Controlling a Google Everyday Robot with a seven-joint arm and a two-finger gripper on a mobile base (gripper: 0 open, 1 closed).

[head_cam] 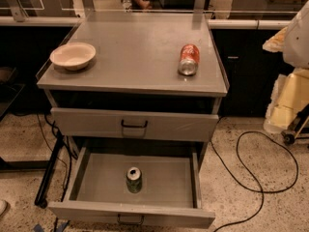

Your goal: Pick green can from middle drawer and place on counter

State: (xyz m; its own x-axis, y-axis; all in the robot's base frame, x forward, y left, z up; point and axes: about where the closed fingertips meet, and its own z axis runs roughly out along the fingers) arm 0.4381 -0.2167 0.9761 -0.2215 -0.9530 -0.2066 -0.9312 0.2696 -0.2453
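Note:
The green can [133,180] stands upright on the flat grey floor of the open middle drawer [164,180], slightly left of centre and near the drawer front. Its silver top with the pull tab faces up. The drawer is pulled fully out, with a small dark pull [130,220] on its front. The counter [135,57] is the broad grey top of the cabinet. My gripper is partly in view. Its pale bulky shape [298,33] shows at the right edge.
An orange-red can [188,59] lies on its side on the counter's right part. A pale bowl [73,55] sits at its left front. The drawer above [133,124] is closed, with a black handle. A black cable [260,173] loops on the floor at right.

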